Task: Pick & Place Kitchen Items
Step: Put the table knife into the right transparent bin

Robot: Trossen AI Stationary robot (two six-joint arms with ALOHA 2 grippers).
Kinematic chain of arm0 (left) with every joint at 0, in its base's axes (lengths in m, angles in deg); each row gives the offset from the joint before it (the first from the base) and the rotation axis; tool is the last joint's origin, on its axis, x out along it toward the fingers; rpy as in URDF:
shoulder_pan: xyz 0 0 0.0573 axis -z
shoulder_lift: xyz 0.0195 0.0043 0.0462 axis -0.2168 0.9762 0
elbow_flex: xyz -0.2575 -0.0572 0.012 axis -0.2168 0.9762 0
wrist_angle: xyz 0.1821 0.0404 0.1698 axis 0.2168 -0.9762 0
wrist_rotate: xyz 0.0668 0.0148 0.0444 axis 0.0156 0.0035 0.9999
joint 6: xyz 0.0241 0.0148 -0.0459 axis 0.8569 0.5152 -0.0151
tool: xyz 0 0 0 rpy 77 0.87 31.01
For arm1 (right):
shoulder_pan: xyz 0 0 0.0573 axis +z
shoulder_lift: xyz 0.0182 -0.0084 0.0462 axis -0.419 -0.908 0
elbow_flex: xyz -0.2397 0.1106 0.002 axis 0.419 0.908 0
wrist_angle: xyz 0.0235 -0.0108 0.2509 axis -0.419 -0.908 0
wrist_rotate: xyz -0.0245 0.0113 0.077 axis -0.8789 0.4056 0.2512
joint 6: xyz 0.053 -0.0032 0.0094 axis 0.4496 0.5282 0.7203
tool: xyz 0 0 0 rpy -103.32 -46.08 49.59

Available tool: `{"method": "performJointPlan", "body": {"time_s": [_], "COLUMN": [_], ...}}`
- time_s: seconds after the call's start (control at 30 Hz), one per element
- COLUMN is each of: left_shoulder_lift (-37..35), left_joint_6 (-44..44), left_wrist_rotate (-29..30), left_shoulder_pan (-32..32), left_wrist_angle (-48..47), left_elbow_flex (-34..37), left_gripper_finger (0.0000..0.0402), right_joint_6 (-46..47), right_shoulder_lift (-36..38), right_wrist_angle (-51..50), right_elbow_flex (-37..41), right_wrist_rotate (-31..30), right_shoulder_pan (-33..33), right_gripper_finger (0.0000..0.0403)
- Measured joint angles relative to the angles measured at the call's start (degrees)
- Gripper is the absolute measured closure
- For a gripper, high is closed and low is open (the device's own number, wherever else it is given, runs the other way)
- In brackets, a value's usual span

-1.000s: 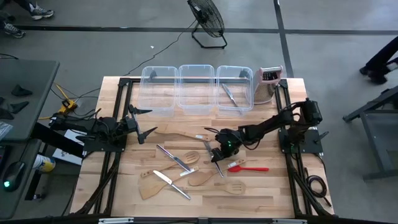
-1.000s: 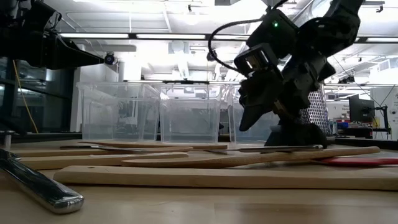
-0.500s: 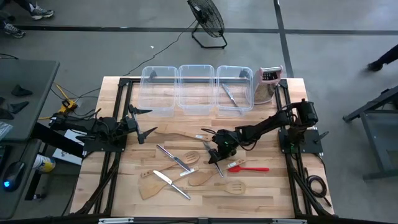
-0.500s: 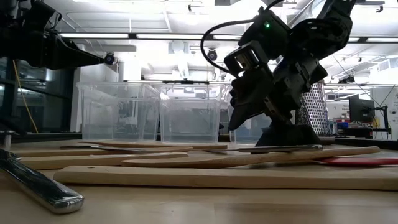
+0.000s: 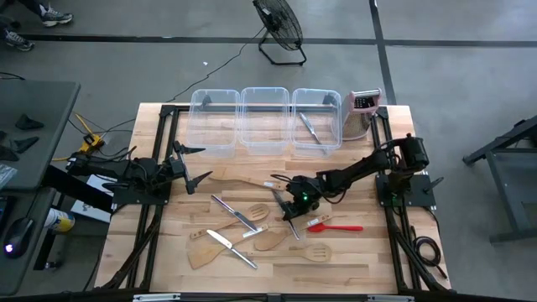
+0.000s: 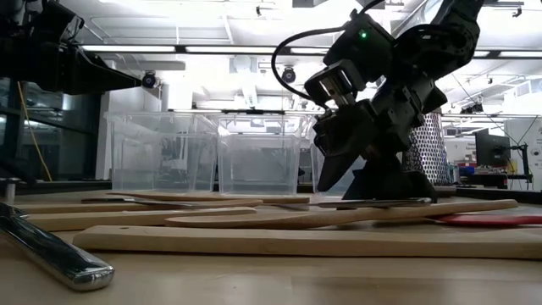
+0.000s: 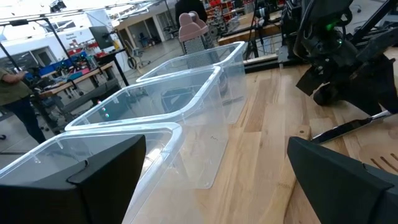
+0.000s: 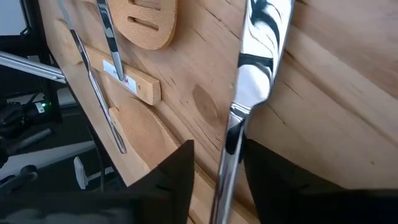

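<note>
A silver knife [image 8: 252, 93] lies on the wooden table among several pale wooden spoons and spatulas; it also shows in the high view [image 5: 295, 226]. My right gripper [image 5: 289, 204] is down at the table near its middle, open, with one finger on each side of the knife's handle [image 8: 227, 162]. A red spatula [image 5: 337, 226] lies just to its right. My left gripper [image 5: 195, 166] waits open and empty at the table's left side. Another silver knife lies in the right-hand clear tub. My right gripper comes at the knife's handle [image 8: 227, 162] slanting down from the table's right, its fingers [image 8: 177, 177] standing across the handle on either side. The knife lies flat on the table. I cannot tell whether the fingers touch it.
Three clear tubs [image 5: 265, 117] stand in a row at the far edge, with a metal box grater [image 5: 362, 113] to their right. A long wooden spatula [image 5: 243, 181], a slotted wooden spoon [image 5: 258, 211] and two more knives [image 5: 233, 211] lie left of my right gripper.
My right gripper has gone down toward the table and a little toward its left edge, coming down over the knife. The knife has stayed where it lay.
</note>
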Motion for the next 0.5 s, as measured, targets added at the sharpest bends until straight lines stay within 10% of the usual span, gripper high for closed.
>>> {"method": "performJointPlan", "body": {"time_s": [0.5], "left_shoulder_lift": [0.0], "left_joint_6": [0.0], "left_wrist_rotate": [0.0], "left_shoulder_pan": [0.0], "left_wrist_angle": [0.0], "left_elbow_flex": [0.0], "left_gripper_finger": [0.0014], "right_joint_6": [0.2], "right_shoulder_lift": [0.0], "right_wrist_angle": [-0.2], "right_elbow_flex": [0.1], "right_wrist_rotate": [-0.7], "right_shoulder_pan": [0.0], "right_gripper_finger": [0.0382]}}
